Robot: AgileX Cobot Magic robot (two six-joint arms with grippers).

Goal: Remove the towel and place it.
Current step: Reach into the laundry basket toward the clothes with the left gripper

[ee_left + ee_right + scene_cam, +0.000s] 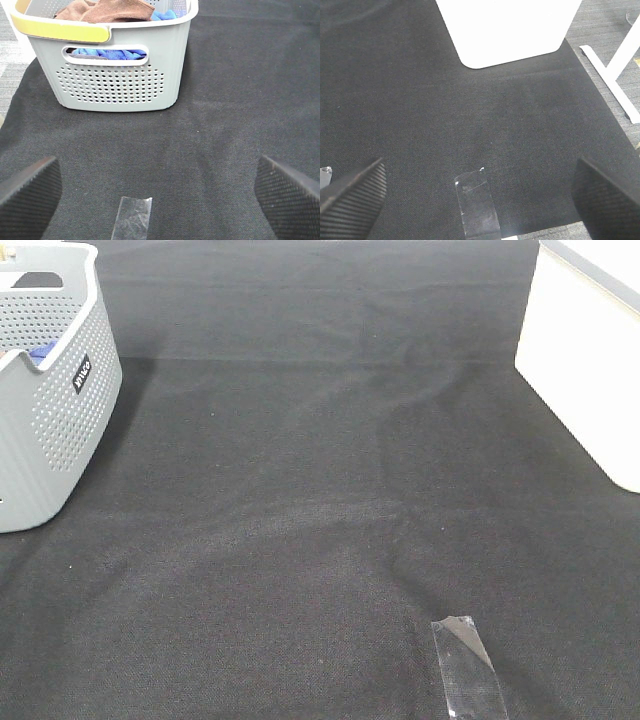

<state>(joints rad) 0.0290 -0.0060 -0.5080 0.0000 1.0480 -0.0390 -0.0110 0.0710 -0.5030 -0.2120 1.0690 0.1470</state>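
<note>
Black mat (320, 490): no towel on it. Grey basket (55, 430), upper left of exterior view, holds towel (102, 11) bunched atop blue cloth (112, 52). Task looks unstarted: grasp, lift-out, placing all left. Towel crumpled, so long axis and heading cannot tell. Left gripper (156, 170) and right gripper (480, 167): jaws spread wide, empty.

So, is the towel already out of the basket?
No, the towel lies inside the basket, above a blue cloth.

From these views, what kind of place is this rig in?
Probably a lab or office test bench: a black cloth-covered table with a clear tape marker, a grey laundry basket holding a brown towel, and grey office carpet with a white desk leg alongside.
</note>
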